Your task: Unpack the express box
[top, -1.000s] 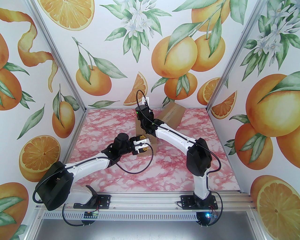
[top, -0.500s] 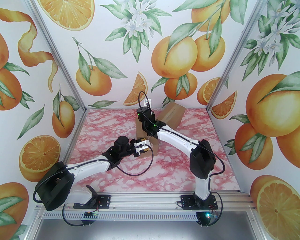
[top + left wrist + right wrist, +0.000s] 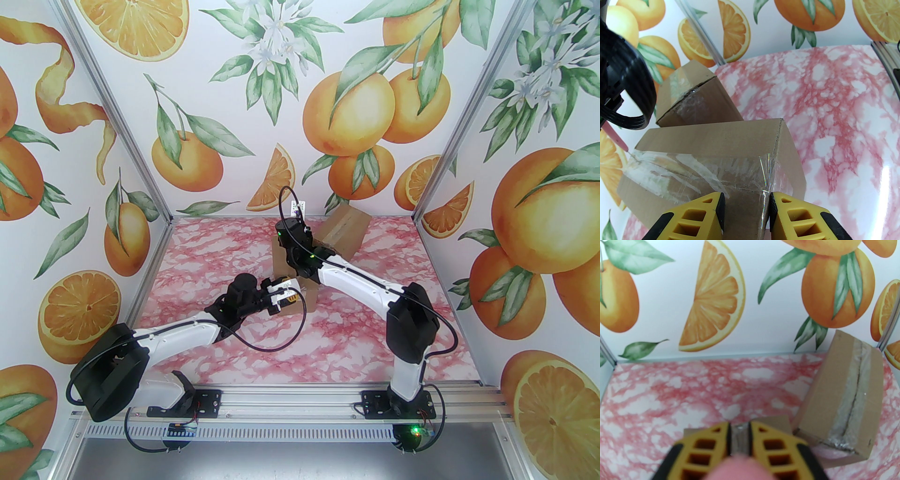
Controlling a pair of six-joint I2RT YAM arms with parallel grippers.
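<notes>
where the left gripper (image 3: 746,199) meets the express box (image 3: 712,140), its yellow fingers (image 3: 712,211) clamp the box's near end, one on either side of a corner edge. the right gripper (image 3: 739,425) is clenched on a pink tool (image 3: 615,137), whose tip touches the clear tape (image 3: 682,168) at the far end of the box's top.

the box lies flat near the middle of the pink marbled table (image 3: 211,262). its long axis runs near to far, and the tape strip runs the same way along the top.

the left wrist lies low and level with its fingers pointing right, and the forearm slopes back to the near left base. the right wrist bends down over the box's far end, its forearm reaching far and left from a raised elbow on the right.

a second taped box (image 3: 344,229) sits tilted just beyond, towards the far right, by the far wall.
</notes>
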